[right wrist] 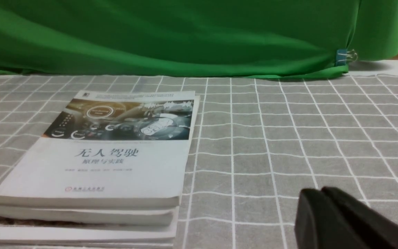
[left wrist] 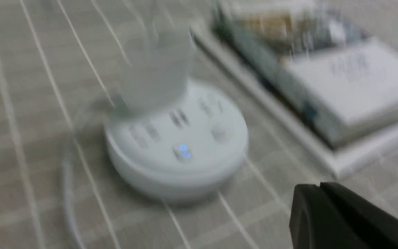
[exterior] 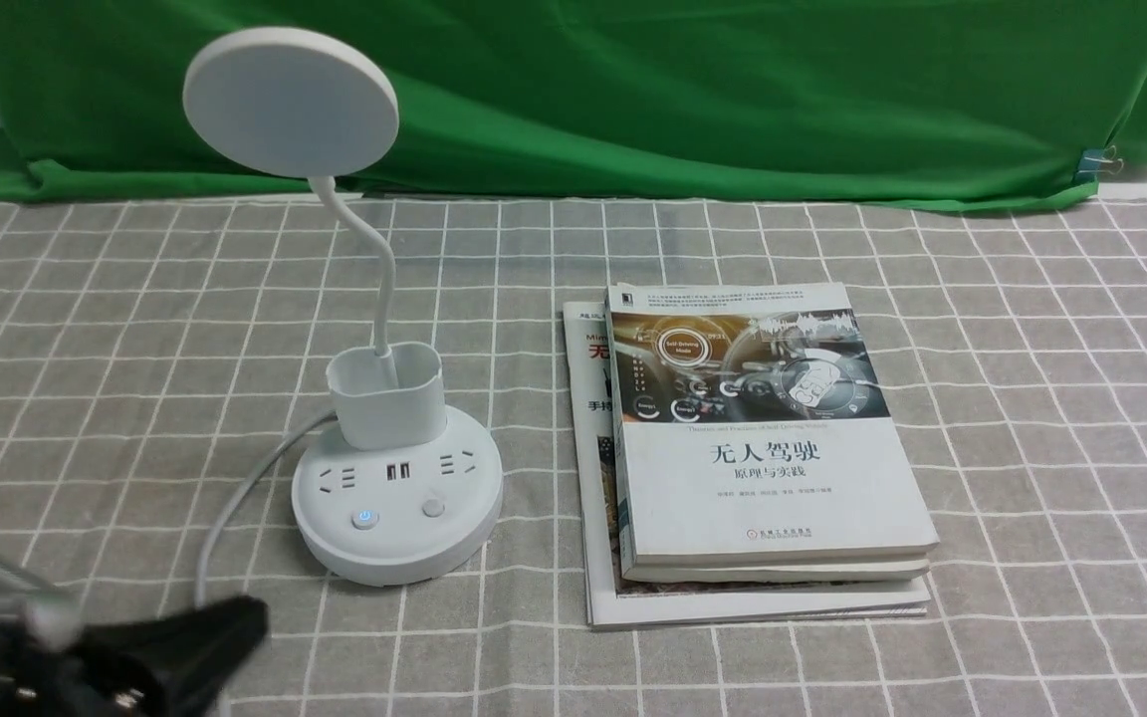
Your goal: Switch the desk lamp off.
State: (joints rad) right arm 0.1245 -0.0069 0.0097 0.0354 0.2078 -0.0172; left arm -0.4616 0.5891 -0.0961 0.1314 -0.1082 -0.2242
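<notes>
The white desk lamp (exterior: pixel 396 498) stands on the table left of centre, with a round disc head (exterior: pixel 291 102), a bendy neck, a small cup (exterior: pixel 384 393) and a round base with sockets and two buttons. The left button (exterior: pixel 364 519) glows blue; the right button (exterior: pixel 432 508) is plain. My left gripper (exterior: pixel 250 617) is shut and empty at the near left, short of the base. In the blurred left wrist view its tips (left wrist: pixel 318 188) are near the base (left wrist: pixel 176 152). My right gripper (right wrist: pixel 320 193) is shut and empty over bare cloth, right of the books.
A stack of books (exterior: pixel 763 448) on a magazine lies right of the lamp, also in the right wrist view (right wrist: pixel 95 159). The lamp's white cord (exterior: pixel 225 508) curves off the base toward the near left. A green cloth (exterior: pixel 693 90) hangs at the back. The table has a grey checked cloth (exterior: pixel 1032 398).
</notes>
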